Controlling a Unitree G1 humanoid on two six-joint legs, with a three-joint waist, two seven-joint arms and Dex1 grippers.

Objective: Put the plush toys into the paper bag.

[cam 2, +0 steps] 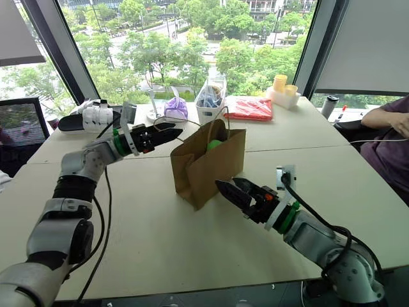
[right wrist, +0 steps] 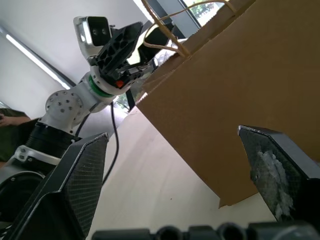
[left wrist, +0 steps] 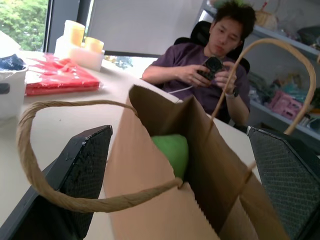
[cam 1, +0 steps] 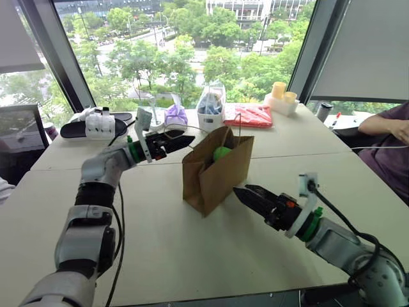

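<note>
The brown paper bag (cam 1: 214, 173) stands upright and open on the table's middle. A green plush toy (cam 1: 222, 153) lies inside it, its top showing at the mouth; the left wrist view also has the green toy (left wrist: 171, 150) inside the bag (left wrist: 145, 200). My left gripper (cam 1: 185, 141) is open, level with the bag's mouth on its left side, fingertips close to a loop handle (left wrist: 60, 195). My right gripper (cam 1: 239, 192) is open and low by the bag's right side wall (right wrist: 235, 100), holding nothing.
At the table's far edge sit a purple cloth bundle (cam 1: 176, 115), a white box with a clear plastic bag (cam 1: 211, 105), a red packet (cam 1: 249, 115) and yellow cups (cam 1: 281, 94). A person (cam 1: 390, 141) sits at the right. A black and white item (cam 1: 96, 125) lies far left.
</note>
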